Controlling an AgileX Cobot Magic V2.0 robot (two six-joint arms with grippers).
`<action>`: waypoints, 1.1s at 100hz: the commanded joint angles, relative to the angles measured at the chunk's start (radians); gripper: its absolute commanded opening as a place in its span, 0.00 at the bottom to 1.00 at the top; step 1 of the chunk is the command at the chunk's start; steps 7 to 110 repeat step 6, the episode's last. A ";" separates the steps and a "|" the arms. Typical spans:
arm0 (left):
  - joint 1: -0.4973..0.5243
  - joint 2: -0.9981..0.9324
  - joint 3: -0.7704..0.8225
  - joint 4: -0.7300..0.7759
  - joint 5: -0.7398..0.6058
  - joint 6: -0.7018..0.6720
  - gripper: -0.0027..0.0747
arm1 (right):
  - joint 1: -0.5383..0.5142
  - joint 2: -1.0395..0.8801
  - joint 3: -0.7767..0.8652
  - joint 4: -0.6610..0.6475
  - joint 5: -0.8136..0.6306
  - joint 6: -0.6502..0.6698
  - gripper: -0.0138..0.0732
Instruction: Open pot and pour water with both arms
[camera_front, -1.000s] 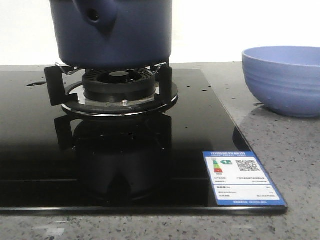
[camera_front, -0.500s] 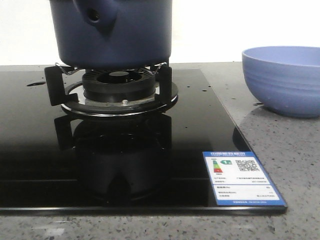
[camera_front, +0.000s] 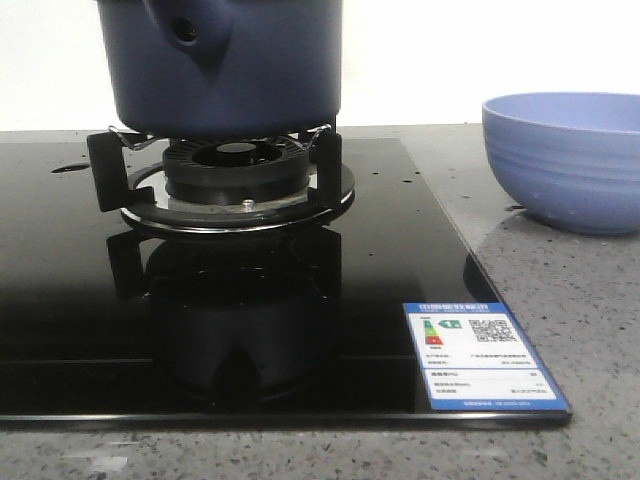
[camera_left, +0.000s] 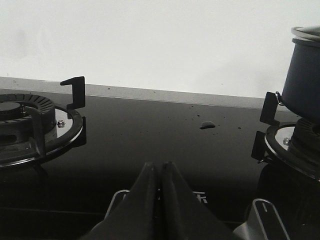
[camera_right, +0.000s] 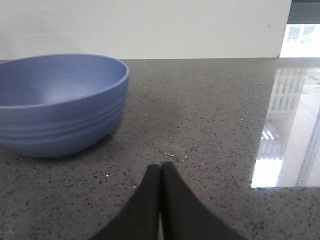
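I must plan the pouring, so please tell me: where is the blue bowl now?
In the front view, the blue bowl stands upright on the grey counter at the right, beside the black stove top.

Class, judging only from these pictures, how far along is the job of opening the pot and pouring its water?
The dark blue pot sits on the black burner stand. The light blue bowl stands on the grey counter, inside looking dry. Both grippers, left and right, are shut, holding nothing. The lid's state is unclear. This fits before opening or after everything's returned.
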 joint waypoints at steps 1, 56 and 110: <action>-0.009 -0.026 0.035 0.000 -0.079 -0.010 0.01 | -0.003 -0.018 0.025 -0.010 -0.070 -0.002 0.09; -0.009 -0.026 0.035 0.000 -0.079 -0.010 0.01 | -0.003 -0.018 0.025 -0.010 -0.070 -0.002 0.09; -0.009 -0.026 0.035 0.000 -0.079 -0.010 0.01 | -0.003 -0.018 0.025 -0.010 -0.070 -0.002 0.09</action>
